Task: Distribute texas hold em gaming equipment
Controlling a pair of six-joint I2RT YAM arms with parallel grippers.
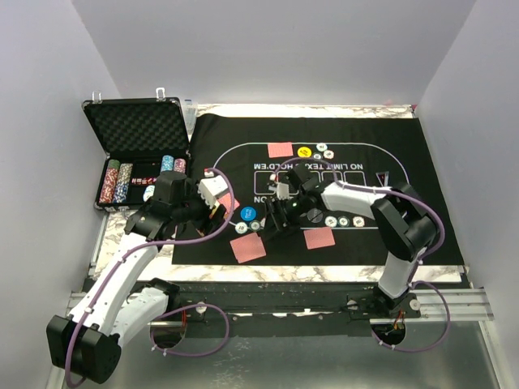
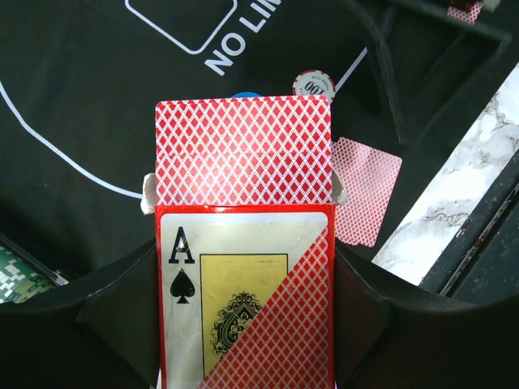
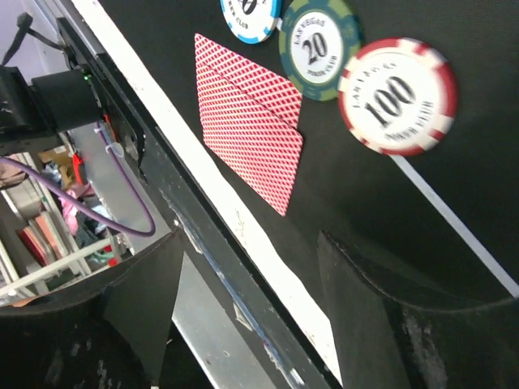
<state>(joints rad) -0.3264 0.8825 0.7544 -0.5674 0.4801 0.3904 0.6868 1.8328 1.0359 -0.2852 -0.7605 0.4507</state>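
Observation:
A red-orange card box (image 2: pixel 243 308) with an ace of spades on its face sits between my left gripper's (image 2: pixel 243 251) fingers, and red-backed playing cards (image 2: pixel 243 150) stick out of its open top. In the top view the left gripper (image 1: pixel 212 193) holds it over the mat's left part. My right gripper (image 3: pixel 247 243) is open and empty above the mat's near edge, close to two overlapping cards (image 3: pixel 251 117). Beside them lie a red 100 chip (image 3: pixel 397 97), a green 20 chip (image 3: pixel 318 47) and a blue chip (image 3: pixel 250 12). The right gripper (image 1: pixel 278 220) hangs mid-mat.
The black felt mat (image 1: pixel 405 178) carries card piles (image 1: pixel 280 149) (image 1: pixel 247 247) (image 1: pixel 319 237), a yellow button (image 1: pixel 304 151) and a blue button (image 1: pixel 248 214). An open foam-lined case (image 1: pixel 138 130) with chip stacks (image 1: pixel 117 182) stands at the back left. A metal rail (image 1: pixel 324 288) runs along the near edge.

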